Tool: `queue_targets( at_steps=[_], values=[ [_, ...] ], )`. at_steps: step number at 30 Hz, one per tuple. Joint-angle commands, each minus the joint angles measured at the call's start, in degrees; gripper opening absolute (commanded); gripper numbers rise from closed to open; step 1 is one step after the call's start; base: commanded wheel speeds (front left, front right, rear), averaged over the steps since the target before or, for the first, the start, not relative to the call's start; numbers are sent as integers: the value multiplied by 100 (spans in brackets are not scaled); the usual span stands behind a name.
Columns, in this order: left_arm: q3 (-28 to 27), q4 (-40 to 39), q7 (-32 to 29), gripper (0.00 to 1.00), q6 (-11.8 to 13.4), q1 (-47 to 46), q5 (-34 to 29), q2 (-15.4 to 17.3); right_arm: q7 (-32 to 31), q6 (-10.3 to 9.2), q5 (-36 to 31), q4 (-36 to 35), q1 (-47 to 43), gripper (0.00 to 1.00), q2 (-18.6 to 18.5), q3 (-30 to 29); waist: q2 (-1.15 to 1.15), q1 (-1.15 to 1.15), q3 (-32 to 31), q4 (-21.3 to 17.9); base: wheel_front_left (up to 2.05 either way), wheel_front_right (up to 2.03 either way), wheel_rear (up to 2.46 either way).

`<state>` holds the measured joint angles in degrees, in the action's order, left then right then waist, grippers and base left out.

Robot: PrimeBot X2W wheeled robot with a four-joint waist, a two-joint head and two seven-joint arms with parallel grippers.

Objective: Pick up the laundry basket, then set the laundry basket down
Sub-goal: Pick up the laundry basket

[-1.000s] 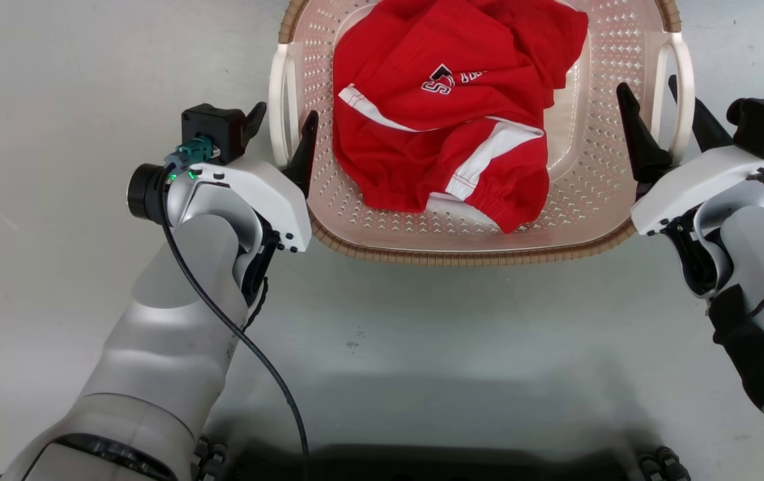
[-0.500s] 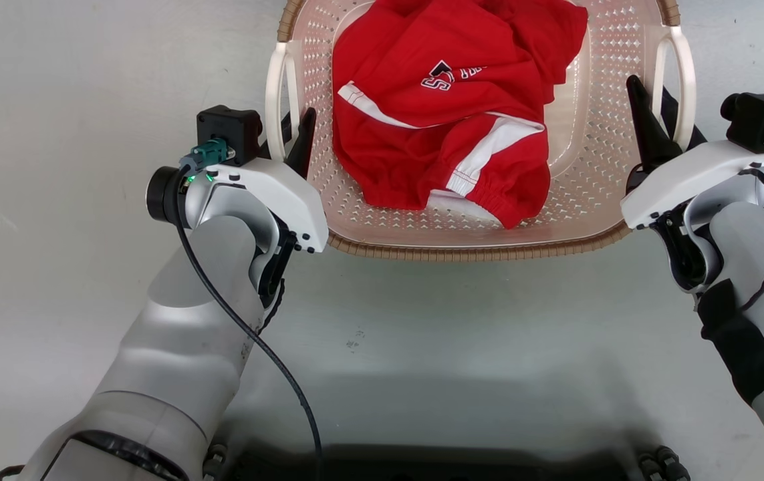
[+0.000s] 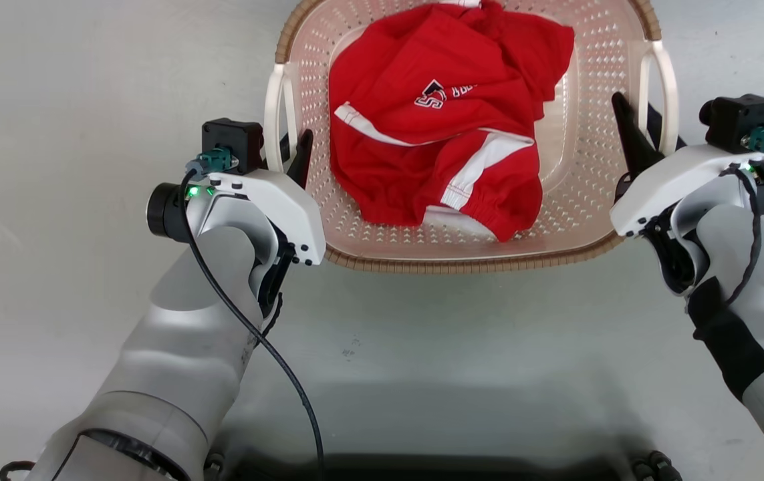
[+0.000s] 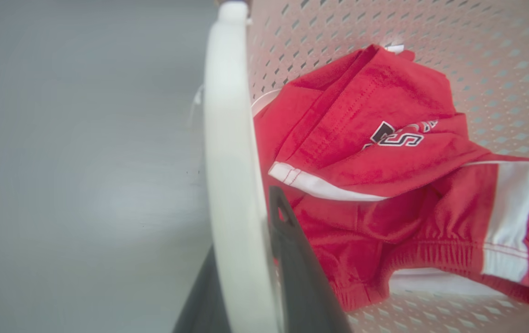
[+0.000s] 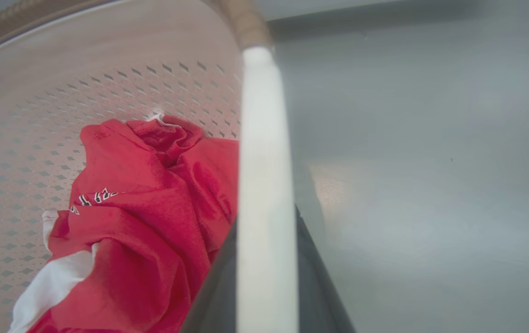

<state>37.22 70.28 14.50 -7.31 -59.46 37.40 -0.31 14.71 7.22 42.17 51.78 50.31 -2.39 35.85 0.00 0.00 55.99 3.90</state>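
The left gripper [image 3: 293, 139] and right gripper [image 3: 632, 105] are pinching the white handles [image 3: 273, 113] of the basket [image 3: 592, 200] between their fingers [image 3: 301, 157], the basket sitting on the floor [image 3: 87, 100] ahead, perhaps just off it, so the pick-up is beginning and calling for a level, matched raise.

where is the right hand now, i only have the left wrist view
observer: at the laundry basket's right handle; the right hand straddles it, one finger inside the basket, one outside.
operator: gripping it
observer: looks so: in the right wrist view both dark fingers lie right against the handle.
operator: cloth in the way?
observer: no, the red garment stops short of that handle, with bare basket wall between.
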Motion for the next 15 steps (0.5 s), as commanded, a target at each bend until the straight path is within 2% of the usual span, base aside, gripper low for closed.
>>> queue_targets(
  at_steps=[1,8,15],
  values=[
    [-1,73,-6,0,-17,142,45,330,29,26,64,183,-188,0,-132,137,0,0,-66,-22,0,0,0],
    [148,177,-214,0,-17,253,281,381,16,26,360,750,-37,0,-78,540,0,0,-287,-77,0,0,0],
    [271,222,-511,0,-17,392,532,467,-291,26,660,1205,96,0,-55,894,0,0,-549,-121,0,0,0]
  ],
)
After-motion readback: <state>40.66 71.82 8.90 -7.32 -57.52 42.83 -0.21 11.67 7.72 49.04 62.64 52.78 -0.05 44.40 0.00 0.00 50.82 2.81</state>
